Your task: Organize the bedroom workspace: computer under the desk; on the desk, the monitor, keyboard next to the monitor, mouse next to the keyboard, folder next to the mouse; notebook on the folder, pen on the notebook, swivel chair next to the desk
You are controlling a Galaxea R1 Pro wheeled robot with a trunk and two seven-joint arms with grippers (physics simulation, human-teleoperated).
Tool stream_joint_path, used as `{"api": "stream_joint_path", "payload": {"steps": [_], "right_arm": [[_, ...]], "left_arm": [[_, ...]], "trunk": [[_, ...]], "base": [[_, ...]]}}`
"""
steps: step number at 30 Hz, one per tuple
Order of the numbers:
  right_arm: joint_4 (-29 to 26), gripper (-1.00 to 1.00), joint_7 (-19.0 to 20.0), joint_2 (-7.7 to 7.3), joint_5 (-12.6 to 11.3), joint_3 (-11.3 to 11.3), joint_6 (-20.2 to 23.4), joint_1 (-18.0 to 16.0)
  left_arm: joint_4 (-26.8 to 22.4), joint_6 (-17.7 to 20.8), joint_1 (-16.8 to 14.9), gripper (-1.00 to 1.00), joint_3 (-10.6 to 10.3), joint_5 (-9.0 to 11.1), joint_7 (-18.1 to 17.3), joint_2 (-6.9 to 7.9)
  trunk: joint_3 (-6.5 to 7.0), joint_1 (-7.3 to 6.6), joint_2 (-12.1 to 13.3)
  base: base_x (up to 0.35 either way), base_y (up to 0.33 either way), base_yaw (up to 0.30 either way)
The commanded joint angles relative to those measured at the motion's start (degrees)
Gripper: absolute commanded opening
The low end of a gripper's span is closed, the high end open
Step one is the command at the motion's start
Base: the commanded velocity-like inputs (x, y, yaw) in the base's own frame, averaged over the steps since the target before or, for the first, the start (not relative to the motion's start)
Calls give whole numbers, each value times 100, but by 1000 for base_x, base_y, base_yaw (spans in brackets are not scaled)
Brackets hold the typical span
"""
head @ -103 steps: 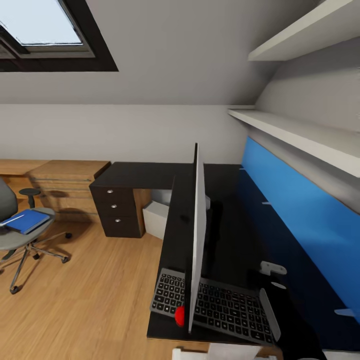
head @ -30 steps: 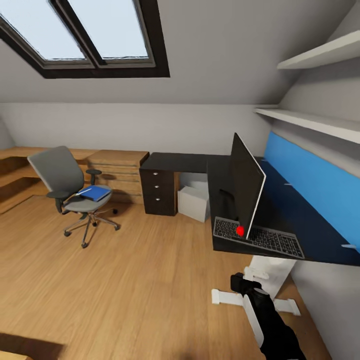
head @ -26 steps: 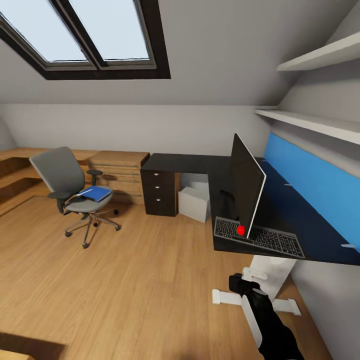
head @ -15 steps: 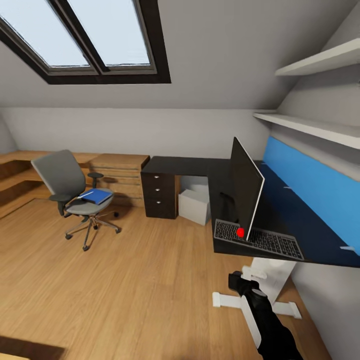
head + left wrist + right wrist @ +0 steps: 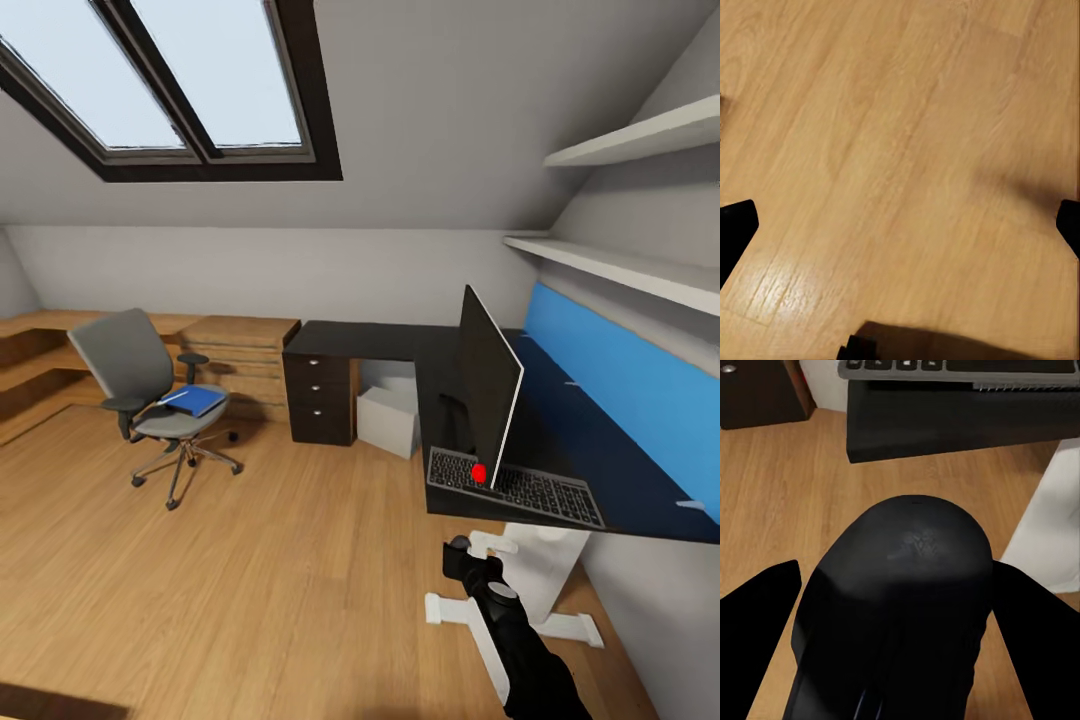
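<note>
My right gripper point(image 5: 461, 558) hangs low over the floor, just in front of the desk point(image 5: 380, 340), shut on the mouse point(image 5: 907, 577), a black rounded lump between its fingers. On the desk the monitor point(image 5: 490, 385) stands edge-on, with the keyboard point(image 5: 515, 487) at its foot by the front edge. The grey computer point(image 5: 390, 420) sits under the desk. Far left, the swivel chair point(image 5: 150, 395) carries the blue folder point(image 5: 197, 401), with a thin white pen point(image 5: 172, 396) along its edge. I cannot make out the notebook. My left gripper point(image 5: 900, 225) is open over bare floor.
A black three-drawer unit point(image 5: 320, 398) stands under the desk's left wing, with a light-wood chest point(image 5: 240, 355) beside it. A blue panel point(image 5: 620, 375) and white shelves point(image 5: 620, 265) line the right wall. A white desk foot point(image 5: 520, 600) lies by my right arm. Wood floor point(image 5: 250, 560) stretches to the chair.
The camera has backed away from the desk and turned left, bringing the chair and floor into view. In the last second the view tilted a little and my right gripper edged up-left.
</note>
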Motion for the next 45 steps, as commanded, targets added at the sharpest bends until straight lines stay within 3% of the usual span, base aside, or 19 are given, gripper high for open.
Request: {"api": "stream_joint_path", "payload": {"steps": [1,8,12,17,35,45], "right_arm": [[-8,-100,-20,4,-41,0,24,-2],[-4,-100,-20,10,-41,21,16,-1],[1,-100,-14,10,-44,116,11,0],[38,-100,-8,10,-49,153,-49,0],[96,-100,9,4,-46,158,-171,0],[253,-100,30,-24,-33,158,-449,7]], "left_arm": [[-74,87,-4,100,-9,57,-5,0],[-188,156,-4,100,11,62,-29,1],[-83,-278,0,100,10,96,-55,1],[74,-494,-1,100,8,116,-66,1],[109,-665,-1,100,0,128,-67,1],[115,-669,-2,100,-1,126,-67,-7]], "trunk": [[1,1,-5],[42,1,-5],[48,1,-5],[50,1,-5],[50,1,-5],[50,1,-5]], "base": [[0,0,81],[0,0,187],[0,59,134],[0,237,30],[111,281,1],[307,56,0]]}}
